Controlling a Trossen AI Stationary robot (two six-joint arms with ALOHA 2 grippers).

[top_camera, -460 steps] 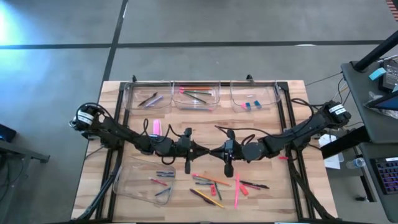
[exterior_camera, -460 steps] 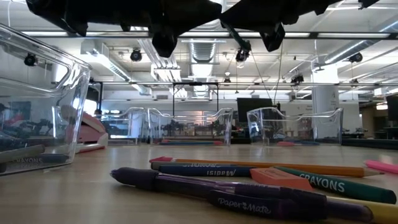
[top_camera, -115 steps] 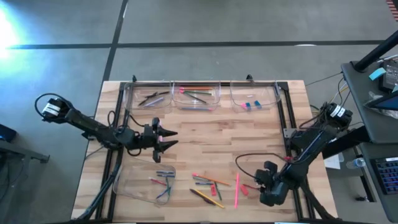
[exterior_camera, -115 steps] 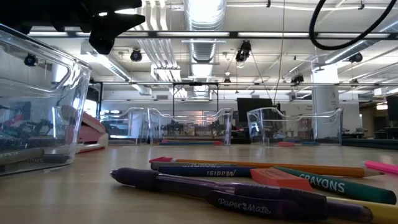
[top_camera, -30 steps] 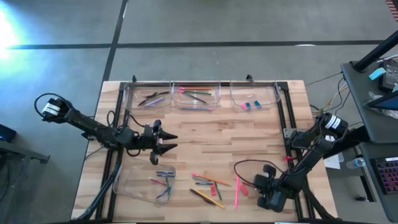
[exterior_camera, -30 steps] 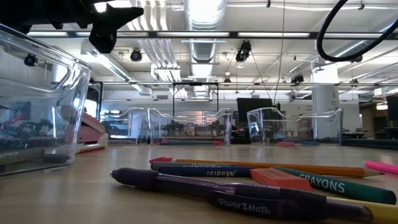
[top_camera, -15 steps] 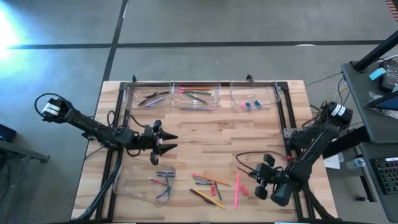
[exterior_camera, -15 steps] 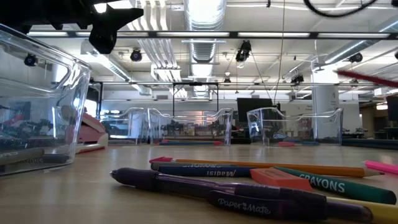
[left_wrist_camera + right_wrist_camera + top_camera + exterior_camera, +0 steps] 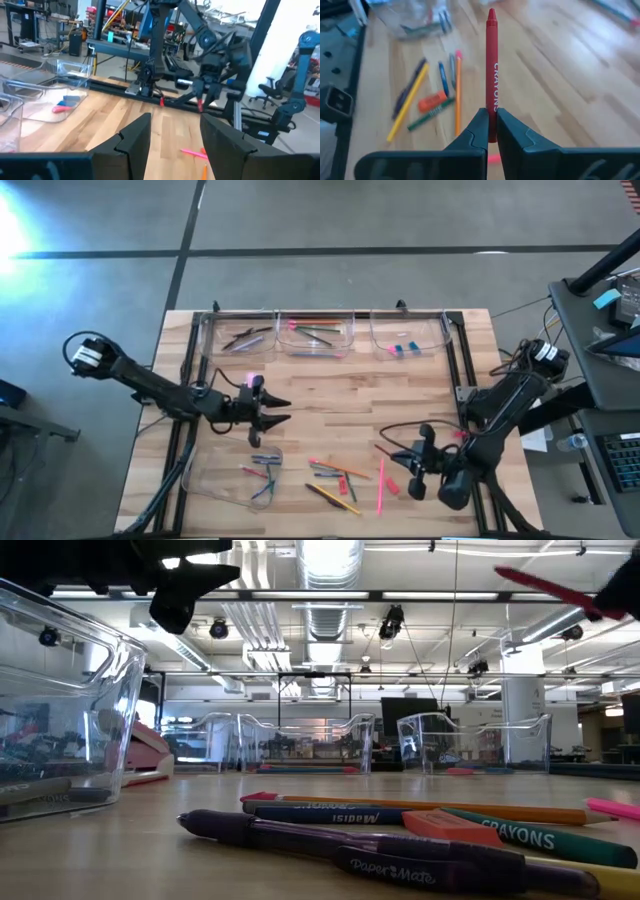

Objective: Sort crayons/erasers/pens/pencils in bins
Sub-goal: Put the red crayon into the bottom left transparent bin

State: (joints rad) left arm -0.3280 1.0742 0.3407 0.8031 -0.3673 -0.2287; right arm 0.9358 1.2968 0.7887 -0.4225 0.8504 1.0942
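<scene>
High view: the wooden table (image 9: 330,405) fills the middle of the frame. Three clear bins sit in a row along its upper edge: the left one (image 9: 238,335) with dark pens, the middle one (image 9: 315,332) with long pencils, the right one (image 9: 407,335) with small blue and red erasers. A fourth bin (image 9: 232,475) sits at the lower left of the table, with short crayons lying in it.

The left arm reaches in from the left of the frame. Its left gripper (image 9: 272,411) hangs over the table's left half, just above the fourth bin in the frame, with its fingers spread apart and nothing between them.

The right arm comes in from the right edge. Its right gripper (image 9: 412,465) is at the lower right of the table, fingers pinched tight on the lower end of a red crayon (image 9: 491,75). In the right wrist view the crayon stands straight out beyond the fingertips, its pointed tip away from the gripper. In the low view it shows as a red streak at the upper right, high above the tabletop.

To the left of that gripper, at the lower centre of the table, a loose heap (image 9: 345,480) of pencils, crayons and pens lies unsorted, with a pink pencil (image 9: 381,485) at its right side and a red eraser (image 9: 392,485) just beside that.
</scene>
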